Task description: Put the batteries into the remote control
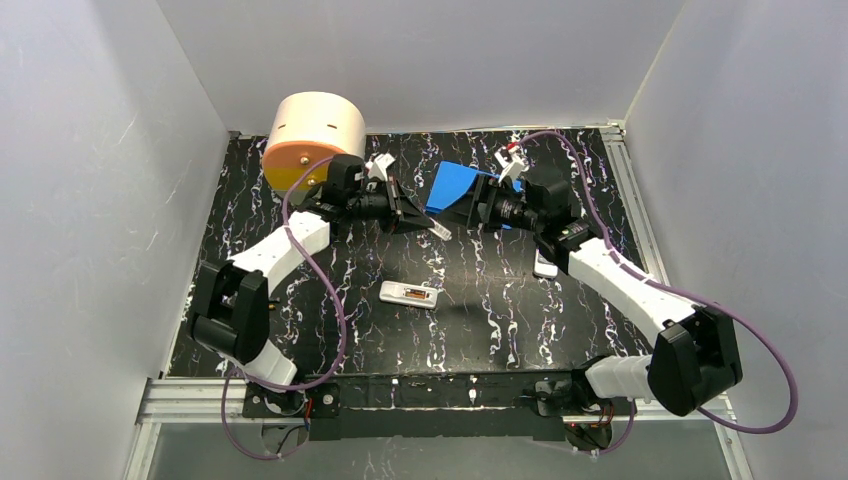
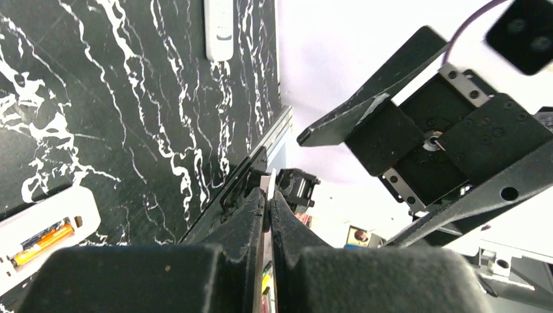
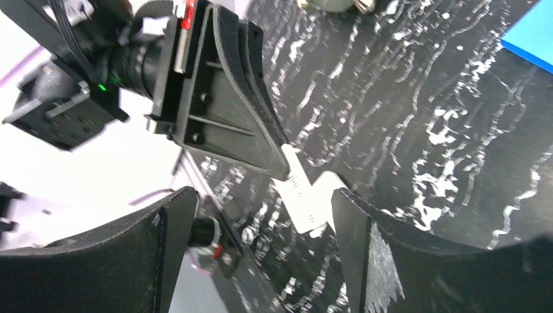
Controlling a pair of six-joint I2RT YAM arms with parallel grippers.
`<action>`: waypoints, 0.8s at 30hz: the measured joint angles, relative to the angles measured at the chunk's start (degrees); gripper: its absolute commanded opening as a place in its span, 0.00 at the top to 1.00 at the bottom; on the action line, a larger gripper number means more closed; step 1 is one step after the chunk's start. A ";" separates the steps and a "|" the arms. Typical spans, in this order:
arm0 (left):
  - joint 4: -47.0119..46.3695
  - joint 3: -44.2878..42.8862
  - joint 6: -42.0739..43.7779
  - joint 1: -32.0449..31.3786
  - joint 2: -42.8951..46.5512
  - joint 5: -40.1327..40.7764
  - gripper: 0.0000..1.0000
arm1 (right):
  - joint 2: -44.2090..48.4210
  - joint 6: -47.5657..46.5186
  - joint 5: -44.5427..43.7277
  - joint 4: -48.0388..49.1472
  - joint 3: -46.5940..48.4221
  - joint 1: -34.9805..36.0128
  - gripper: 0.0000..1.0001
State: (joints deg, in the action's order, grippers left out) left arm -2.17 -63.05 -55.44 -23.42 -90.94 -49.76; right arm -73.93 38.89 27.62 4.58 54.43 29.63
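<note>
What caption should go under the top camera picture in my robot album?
Left gripper pinches a white cover beside the open right gripper; the opened remote lies on the marbled table.

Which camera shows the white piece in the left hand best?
Right wrist: the white piece sticks out of the left hand, broad face visible. Top external shows it tiny; left wrist only its thin edge between shut fingers.
</note>
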 measured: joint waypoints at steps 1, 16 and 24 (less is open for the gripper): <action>-0.59 -0.13 -0.83 0.00 0.44 0.98 1.00 | 0.00 2.56 0.00 1.99 -0.24 -0.20 0.18; -9.01 -0.63 -11.96 0.04 2.97 9.84 1.00 | -0.50 29.81 -4.09 16.28 -8.04 -2.54 0.46; -10.43 -0.63 -14.21 0.04 2.97 10.19 1.00 | -2.84 33.88 -2.78 20.09 -8.04 -2.54 0.58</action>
State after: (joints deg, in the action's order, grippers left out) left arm -12.60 -63.68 -69.65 -23.38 -87.96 -39.57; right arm -76.77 72.77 24.84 24.67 46.39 27.09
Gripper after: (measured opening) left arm 0.020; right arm 0.492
